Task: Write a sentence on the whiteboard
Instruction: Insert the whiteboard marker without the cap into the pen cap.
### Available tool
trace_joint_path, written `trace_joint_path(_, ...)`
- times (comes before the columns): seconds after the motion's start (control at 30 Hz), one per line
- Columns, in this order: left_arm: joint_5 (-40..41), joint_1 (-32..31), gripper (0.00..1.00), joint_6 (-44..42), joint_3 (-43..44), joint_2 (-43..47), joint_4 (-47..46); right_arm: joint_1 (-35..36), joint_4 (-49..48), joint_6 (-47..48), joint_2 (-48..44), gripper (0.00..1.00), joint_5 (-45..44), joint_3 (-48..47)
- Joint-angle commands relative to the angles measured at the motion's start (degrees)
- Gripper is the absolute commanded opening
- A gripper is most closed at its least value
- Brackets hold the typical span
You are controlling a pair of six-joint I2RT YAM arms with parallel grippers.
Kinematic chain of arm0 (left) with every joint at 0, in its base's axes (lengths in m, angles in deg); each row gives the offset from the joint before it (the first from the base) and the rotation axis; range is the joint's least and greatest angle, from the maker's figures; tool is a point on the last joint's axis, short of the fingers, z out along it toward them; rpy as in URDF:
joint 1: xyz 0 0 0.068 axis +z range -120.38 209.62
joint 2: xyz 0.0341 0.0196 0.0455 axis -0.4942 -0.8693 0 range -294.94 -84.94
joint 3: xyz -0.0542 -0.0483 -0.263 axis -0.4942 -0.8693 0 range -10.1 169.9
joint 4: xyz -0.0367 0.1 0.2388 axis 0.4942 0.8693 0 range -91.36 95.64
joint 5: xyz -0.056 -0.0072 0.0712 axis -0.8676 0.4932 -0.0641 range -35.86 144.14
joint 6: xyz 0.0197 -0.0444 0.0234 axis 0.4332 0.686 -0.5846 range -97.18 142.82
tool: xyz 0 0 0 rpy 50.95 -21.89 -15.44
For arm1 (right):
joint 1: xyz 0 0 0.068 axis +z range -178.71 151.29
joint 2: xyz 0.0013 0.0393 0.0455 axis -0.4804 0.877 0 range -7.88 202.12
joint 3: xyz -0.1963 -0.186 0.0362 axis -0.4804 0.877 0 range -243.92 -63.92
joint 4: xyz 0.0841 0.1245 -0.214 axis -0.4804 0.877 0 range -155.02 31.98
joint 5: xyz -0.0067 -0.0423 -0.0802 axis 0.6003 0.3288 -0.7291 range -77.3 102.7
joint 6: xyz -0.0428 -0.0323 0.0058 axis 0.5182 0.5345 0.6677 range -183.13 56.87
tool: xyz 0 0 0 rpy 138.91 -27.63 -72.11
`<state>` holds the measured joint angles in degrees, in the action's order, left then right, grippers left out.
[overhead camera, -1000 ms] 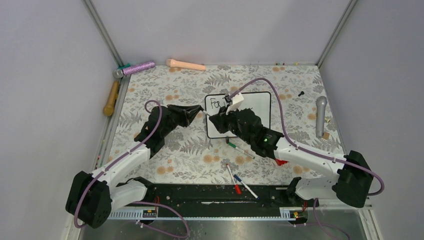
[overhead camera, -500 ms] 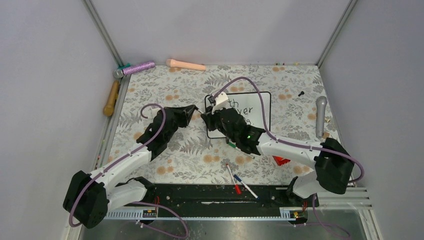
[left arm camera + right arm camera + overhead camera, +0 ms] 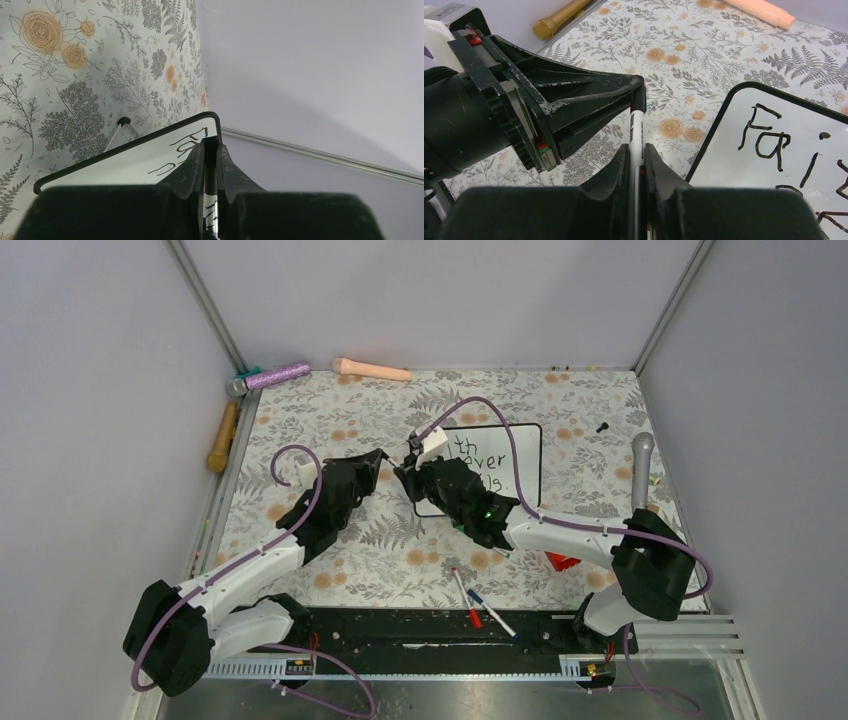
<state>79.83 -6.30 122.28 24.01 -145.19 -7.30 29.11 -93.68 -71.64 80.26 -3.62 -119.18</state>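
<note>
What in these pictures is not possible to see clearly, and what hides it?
- Top view: the right arm covers the start of each line of the sentence on the whiteboard.
- Right wrist view: the frame edge cuts the sentence off just past "Fai".
- Both wrist views: the marker has its ends inside the left gripper and the right gripper, both shut on it; cap only partly seen.

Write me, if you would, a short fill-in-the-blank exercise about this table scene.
1. The left gripper and the right gripper are both shut on the same ___.
2. The writing on the whiteboard is ___ in colour.
3. The grey microphone lies to the ___ of the whiteboard.
Missing words: marker; black; right.
</note>
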Motion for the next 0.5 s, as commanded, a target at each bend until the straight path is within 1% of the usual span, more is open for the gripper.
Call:
trace_joint_path(0.0, -17.22, -7.41, 0.00, -0.84, 1.60, 1.86, -4.54, -0.35, -3.99, -0.36, 2.39, 0.00, 1.19, -5.11)
trace_joint_path(0.13, -15.66, -9.24, 0.00, -1.97, 2.40, 2.22, -3.22, -0.59, -1.37, -0.76, 2.82, 0.00, 0.70, -6.51)
trace_joint_path(0.27, -16.47, -9.26, 0.00, -1.97, 1.95, 2.50, -3.83, -0.76, 3.86, -2.35, 3.62, 0.00, 1.67, -9.37)
trace_joint_path(0.37, -17.94, -9.26, 0.00, -2.02, 1.90, 2.44, -3.60, -1.12, 9.92, -3.23, 4.16, 0.00, 3.08, -12.55)
trace_joint_path(0.47, -18.26, -7.87, 0.00, -0.92, -0.23, 4.06, -3.19, -1.25, 12.58, -3.83, 2.36, 0.00, 1.28, -12.05)
